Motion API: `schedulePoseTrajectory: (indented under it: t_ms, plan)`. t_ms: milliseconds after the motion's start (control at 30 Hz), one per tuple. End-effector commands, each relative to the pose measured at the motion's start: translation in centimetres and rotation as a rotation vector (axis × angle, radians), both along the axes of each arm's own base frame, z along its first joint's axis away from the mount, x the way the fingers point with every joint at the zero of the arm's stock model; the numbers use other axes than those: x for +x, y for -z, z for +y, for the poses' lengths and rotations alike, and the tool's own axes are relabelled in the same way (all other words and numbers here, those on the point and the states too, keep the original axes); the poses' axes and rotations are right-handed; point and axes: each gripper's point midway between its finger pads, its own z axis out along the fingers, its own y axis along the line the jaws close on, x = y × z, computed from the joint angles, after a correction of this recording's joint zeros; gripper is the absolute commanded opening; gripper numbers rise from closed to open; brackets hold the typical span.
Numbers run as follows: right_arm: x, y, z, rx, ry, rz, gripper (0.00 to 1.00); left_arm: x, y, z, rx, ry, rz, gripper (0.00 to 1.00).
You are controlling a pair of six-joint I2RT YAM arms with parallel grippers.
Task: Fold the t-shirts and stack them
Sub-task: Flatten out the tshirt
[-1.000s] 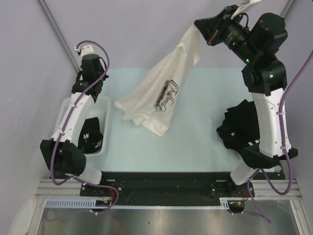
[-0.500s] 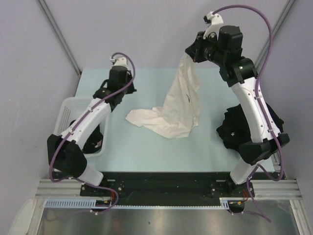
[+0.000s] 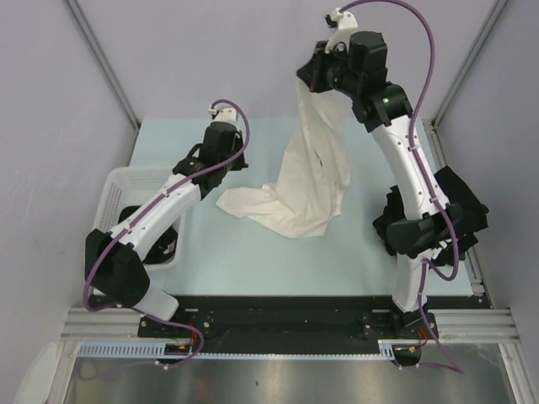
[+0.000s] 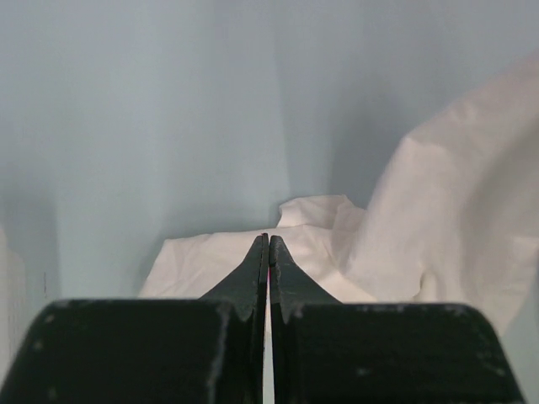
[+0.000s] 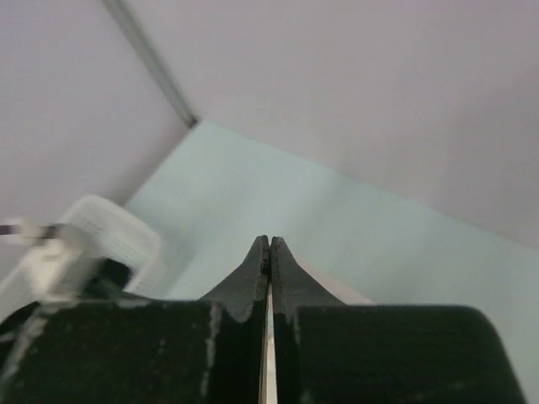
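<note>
Holding cream shirt (image 3: pixel 316 168) up: your right gripper (image 3: pixel 307 77) clamps it | left gripper (image 4: pixel 269 240) pinched closed, empty | cloth limp, light; grab the trailing corner.

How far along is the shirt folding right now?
Done: nothing looks folded; black t-shirts sit bunched at the table's right edge. In hand: the right hand holds up the cream t-shirt, its end on the table; the left hand is shut, empty, beside it. Left: fold it, plus the black t-shirt in the basket.

L tool (image 4: pixel 269 244) off basket (image 3: pixel 114 187) — now by cream tee (image 3: pixel 313 181).
</note>
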Motion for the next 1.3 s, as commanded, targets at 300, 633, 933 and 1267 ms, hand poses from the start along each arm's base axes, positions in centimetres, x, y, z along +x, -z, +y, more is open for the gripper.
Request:
schedulePoseTrajectory:
  t_ms: [300,633,933,1267]
  plan:
    - [-12.4,-11.1,10.4,0.152,-0.343,-0.265,0.00,-0.4,-0.5,4.1,0.142,-0.131,-0.047,0.00]
    - [3.4,-5.1,-13.2,-0.024,0.244,-0.181,0.00,-1.8,-0.5,4.3,0.115,-0.118,-0.042,0.00]
    - [3.9,-4.9,-22.2,-0.029,0.412,-0.166,0.00,-2.3,0.5,3.1,0.074,-0.068,-0.014,0.00]
    - [2.6,-4.6,-13.4,0.033,0.213,-0.144,0.00,-2.0,1.6,0.2,0.056,-0.008,0.015,0.00]
